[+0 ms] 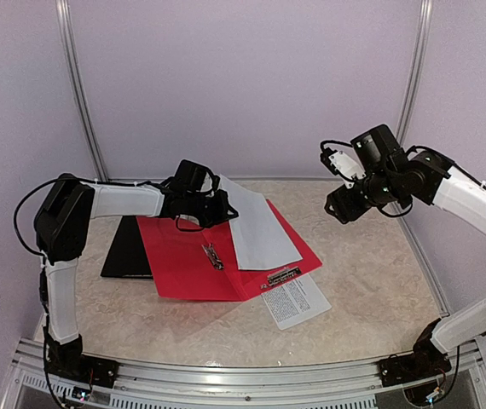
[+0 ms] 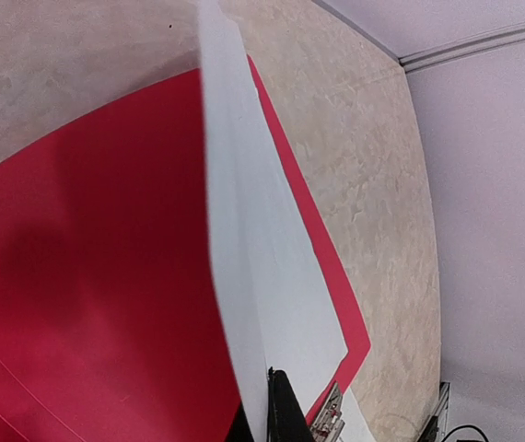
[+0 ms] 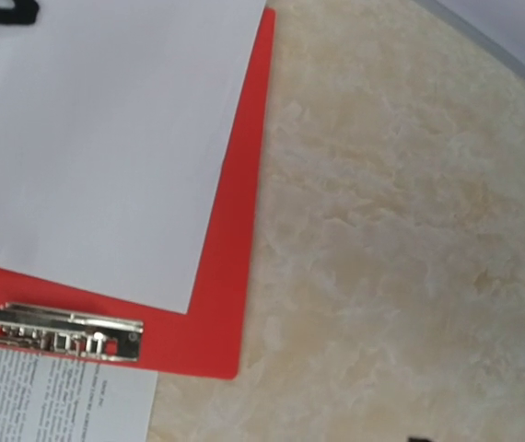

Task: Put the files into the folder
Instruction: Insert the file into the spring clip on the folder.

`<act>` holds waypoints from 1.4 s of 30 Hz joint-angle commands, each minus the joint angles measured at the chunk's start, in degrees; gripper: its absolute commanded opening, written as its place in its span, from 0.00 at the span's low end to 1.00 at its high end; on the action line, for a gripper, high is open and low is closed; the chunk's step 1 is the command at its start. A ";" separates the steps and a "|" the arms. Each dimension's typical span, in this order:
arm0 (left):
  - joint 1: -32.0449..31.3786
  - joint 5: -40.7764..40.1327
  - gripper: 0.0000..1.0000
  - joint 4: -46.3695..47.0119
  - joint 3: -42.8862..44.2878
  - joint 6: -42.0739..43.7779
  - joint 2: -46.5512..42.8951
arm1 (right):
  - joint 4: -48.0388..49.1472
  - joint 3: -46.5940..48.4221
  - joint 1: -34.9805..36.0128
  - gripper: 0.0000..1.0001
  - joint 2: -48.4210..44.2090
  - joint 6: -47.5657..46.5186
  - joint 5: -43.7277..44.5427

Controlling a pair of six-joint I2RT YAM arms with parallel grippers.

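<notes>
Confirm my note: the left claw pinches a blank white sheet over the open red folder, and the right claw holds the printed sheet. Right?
Wrong on the right claw: it hangs empty in the air. The printed sheet lies on the table at the red folder's near corner, by the metal clip, as the top external view shows. The left claw does pinch the blank white sheet.

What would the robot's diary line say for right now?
left gripper: shut on white sheet, over red folder | right gripper: open, holding nothing | printed sheet: at red folder's near corner
</notes>
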 commanded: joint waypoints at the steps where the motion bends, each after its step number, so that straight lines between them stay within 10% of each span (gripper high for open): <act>1: 0.36 0.63 0.00 3.92 -2.37 -2.58 0.57 | 1.32 -2.45 0.29 0.65 1.39 1.31 -0.98; 42: -2.12 -4.10 0.00 6.38 -8.77 -1.16 -2.40 | 6.42 -10.64 -1.80 0.64 3.58 1.76 -6.65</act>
